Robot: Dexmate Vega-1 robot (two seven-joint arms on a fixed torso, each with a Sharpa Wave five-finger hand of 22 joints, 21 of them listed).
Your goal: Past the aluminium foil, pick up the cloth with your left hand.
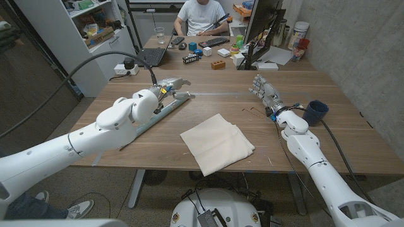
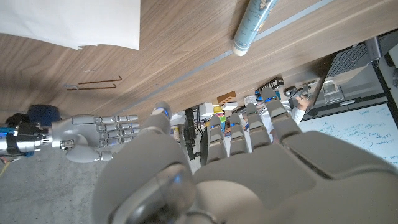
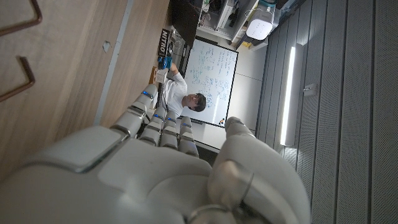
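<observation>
Left hand [image 1: 172, 86], fingers apart and empty, hovering over foil roll [image 1: 158, 112]; cloth [image 1: 217, 143] lying toward frame's lower right of it.

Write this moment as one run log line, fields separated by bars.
left hand: open, above aluminium foil roll | right hand: open, idle | beige folded cloth: on wooden table, untouched | phase: reaching
</observation>
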